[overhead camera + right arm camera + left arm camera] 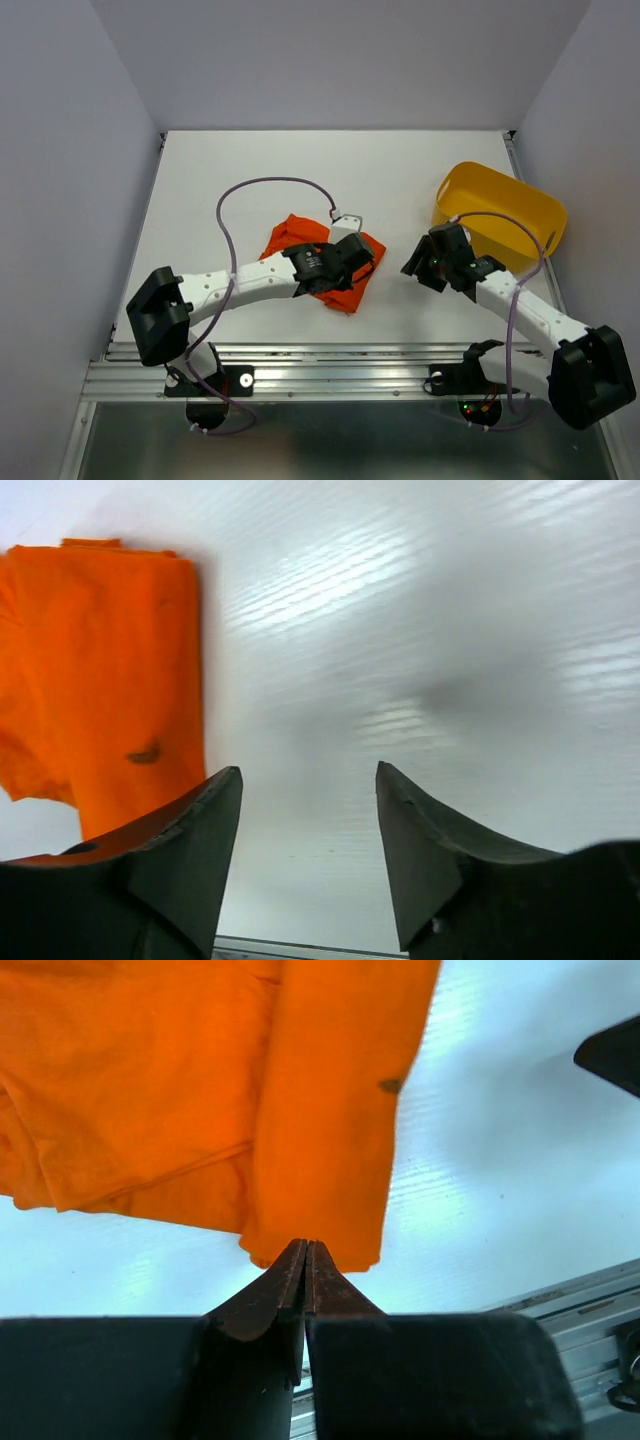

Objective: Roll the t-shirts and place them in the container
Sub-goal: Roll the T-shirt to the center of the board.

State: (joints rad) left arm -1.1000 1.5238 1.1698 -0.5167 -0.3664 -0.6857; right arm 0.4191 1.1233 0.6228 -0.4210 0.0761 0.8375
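The orange-red t-shirt [291, 236] lies crumpled and partly folded on the white table, left of centre. In the left wrist view it [200, 1090] fills the upper left, with a small dark mark on one fold. My left gripper [362, 256] reaches over its right side. Its jaws [306, 1246] stand together with only a hairline slit, the tips at the shirt's near edge; I cannot see whether fabric is pinched. My right gripper [416, 266] hangs to the right of the shirt, open [308, 772] over bare table, the shirt [110, 660] to its left.
A yellow plastic tub [500, 205] stands at the right, just behind the right arm. A purple cable [262, 184] loops over the table behind the left arm. The metal rail [330, 375] runs along the near edge.
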